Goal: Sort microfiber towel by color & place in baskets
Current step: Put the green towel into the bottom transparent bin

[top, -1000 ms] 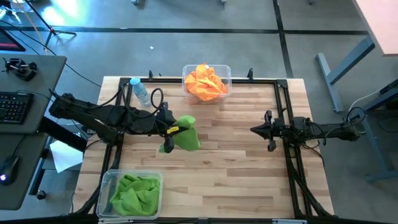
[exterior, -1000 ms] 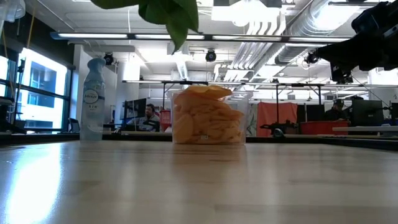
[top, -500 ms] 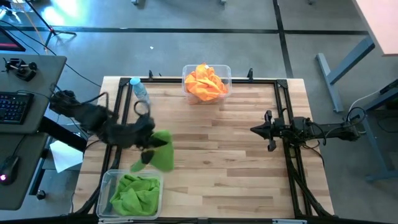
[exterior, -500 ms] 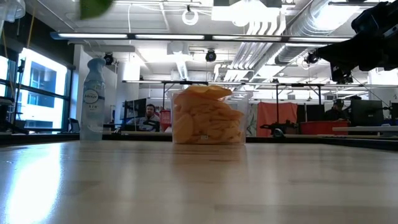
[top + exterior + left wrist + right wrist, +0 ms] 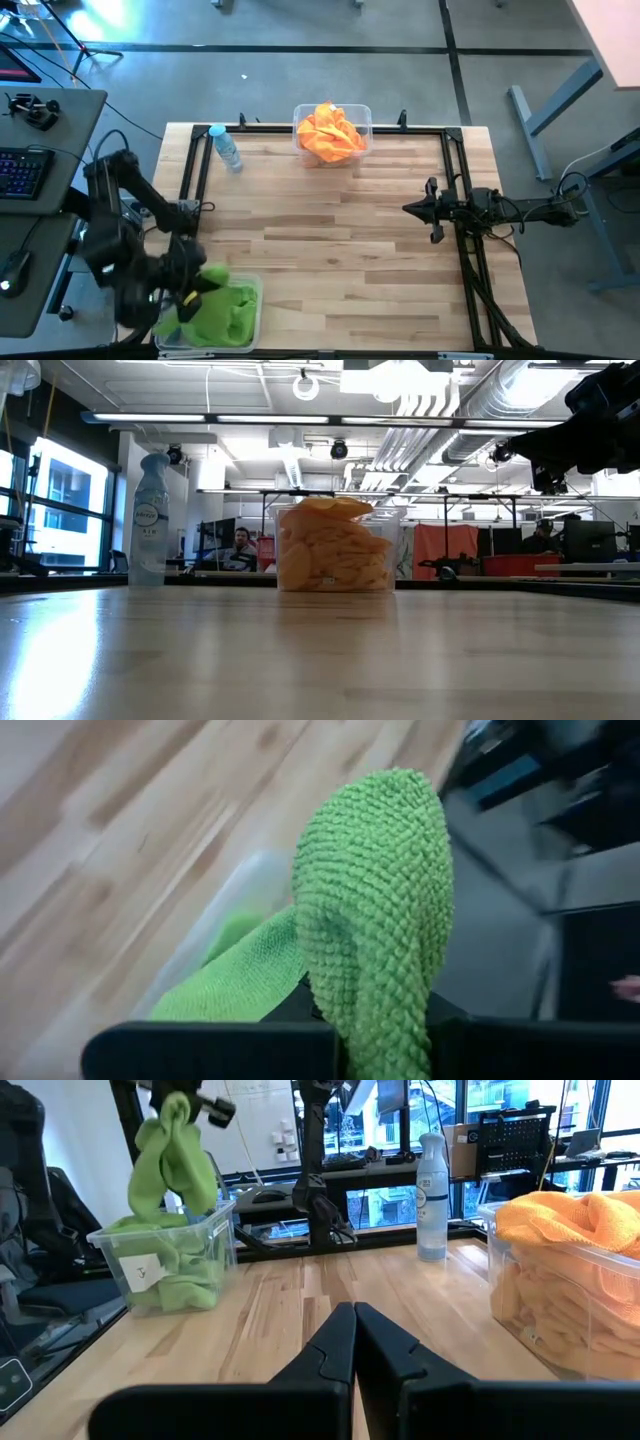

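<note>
My left gripper is shut on a bright green microfiber towel above the clear basket at the table's near left corner. More green towels lie in that basket. A second clear basket at the far edge is heaped with orange towels. My right gripper is shut on nothing and hovers level over the table's right side. My left gripper pinches a bunched fold of the green towel between its two fingers, slanting down from above. The towel bulges out past the fingers and hangs slack below them over the basket. I cannot tell whether its lower end touches the towels inside.
A clear bottle with a blue cap stands at the far left of the table. Black frame rails run along the table's sides. A desk with a keyboard stands beyond the left edge. The wooden middle is bare.
My left gripper has swung from the table's middle toward the near left corner and turned as it went. The green towel hung from it the whole way. It is now over the basket of green towels and has left the low view.
</note>
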